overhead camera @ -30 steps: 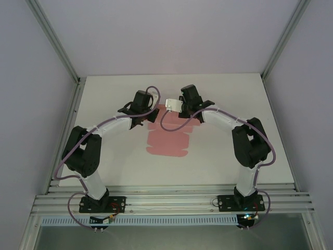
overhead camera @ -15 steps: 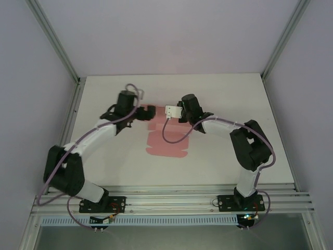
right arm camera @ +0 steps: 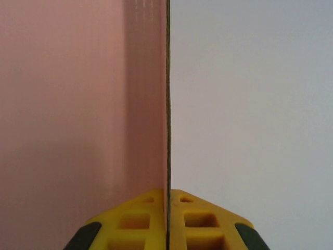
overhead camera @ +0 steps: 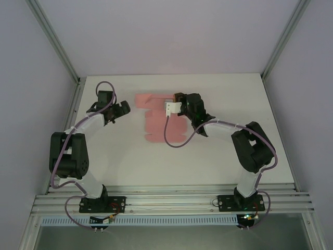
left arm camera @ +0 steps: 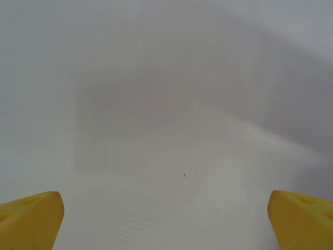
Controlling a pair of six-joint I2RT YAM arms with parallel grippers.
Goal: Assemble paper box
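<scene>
The paper box is plain pink card without print, on a plain white table; seen close in the right wrist view, the card has faint fine ribbing and a darker brownish cut edge. The left arm and right arm are black at the joints and white along the links, with lilac cables. The left gripper and right gripper have bright yellow fingers, the right one's with black outer corners. The walls are pale lilac-grey and the frame rails are silver.
</scene>
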